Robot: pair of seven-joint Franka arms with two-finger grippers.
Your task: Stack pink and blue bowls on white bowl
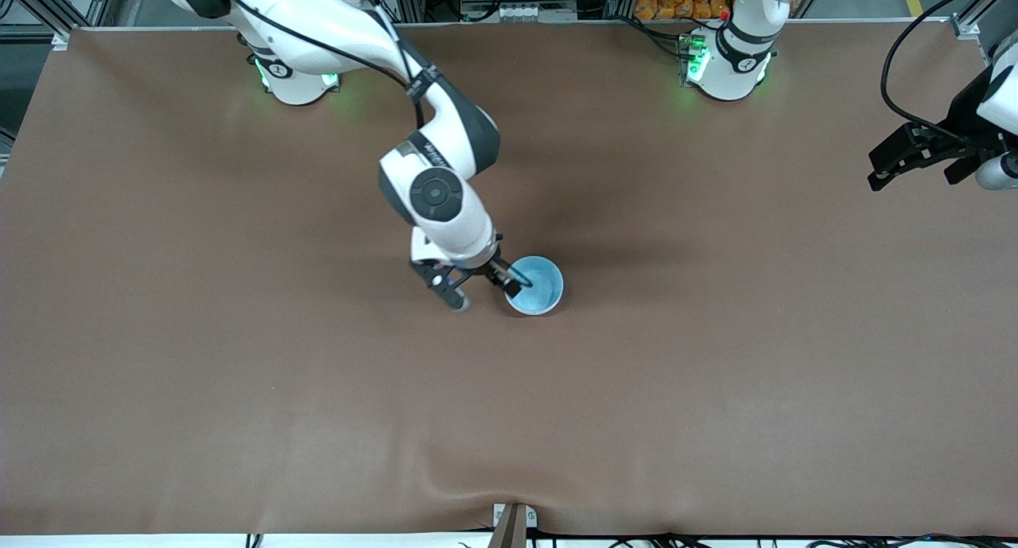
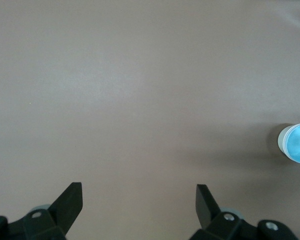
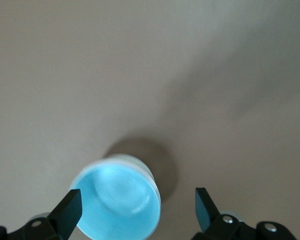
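Note:
The blue bowl (image 1: 536, 287) stands upright near the middle of the table. It also shows in the right wrist view (image 3: 116, 206) and small in the left wrist view (image 2: 298, 143). A whitish wall (image 3: 140, 163) runs under its rim; I cannot tell whether that is the white bowl. The pink bowl is hidden. My right gripper (image 1: 483, 290) is open just above the blue bowl, one finger over its rim and the other outside it, toward the right arm's end. It holds nothing (image 3: 138, 199). My left gripper (image 1: 915, 174) waits open and empty (image 2: 139, 194) at the left arm's end.
A brown cloth (image 1: 238, 373) covers the whole table. Both arm bases (image 1: 728, 71) stand along the edge farthest from the front camera. A small bracket (image 1: 513, 520) sits at the table's nearest edge.

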